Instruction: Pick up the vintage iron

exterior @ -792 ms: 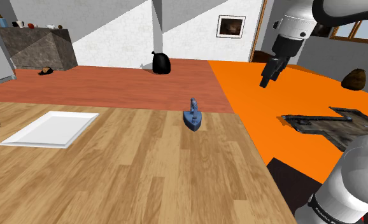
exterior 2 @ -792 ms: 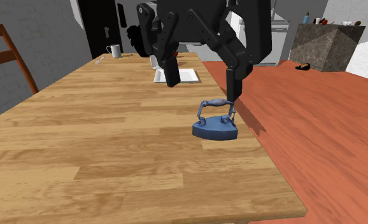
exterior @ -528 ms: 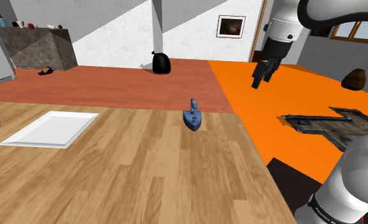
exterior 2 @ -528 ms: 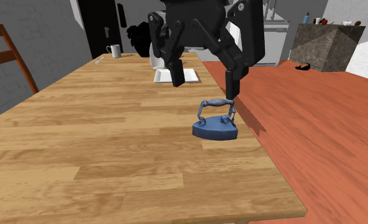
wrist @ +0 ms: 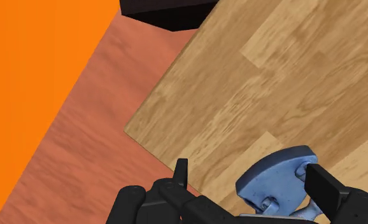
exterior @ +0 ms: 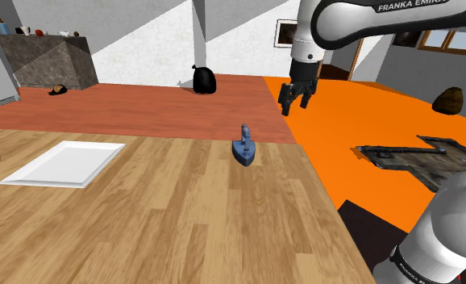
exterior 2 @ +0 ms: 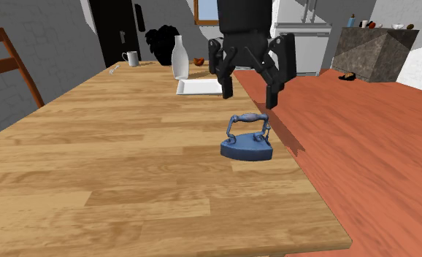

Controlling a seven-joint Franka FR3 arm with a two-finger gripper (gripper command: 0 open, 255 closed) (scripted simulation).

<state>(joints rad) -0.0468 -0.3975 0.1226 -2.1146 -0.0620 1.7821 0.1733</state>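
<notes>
The vintage iron (exterior: 243,149) is small and blue with a looped handle. It stands upright on the wooden table (exterior: 167,218), close to the edge that borders the red-brown floor. In the second exterior view the iron (exterior 2: 247,142) sits right under my gripper (exterior 2: 250,90), which hangs open above the handle with a clear gap. From the shoulder view my gripper (exterior: 296,100) appears above and to the right of the iron. The wrist view has the iron (wrist: 277,179) low between my spread fingers (wrist: 181,172), untouched.
A white tray (exterior: 62,163) lies on the table toward the shoulder view's left. A white bottle (exterior 2: 177,58) and a mug stand at the far end, and a wooden chair stands beside the table. The table corner (wrist: 133,126) is close to the iron; orange floor lies beyond.
My gripper has swung toward the shoulder view's left and turned, ending above the iron. The iron has not moved.
</notes>
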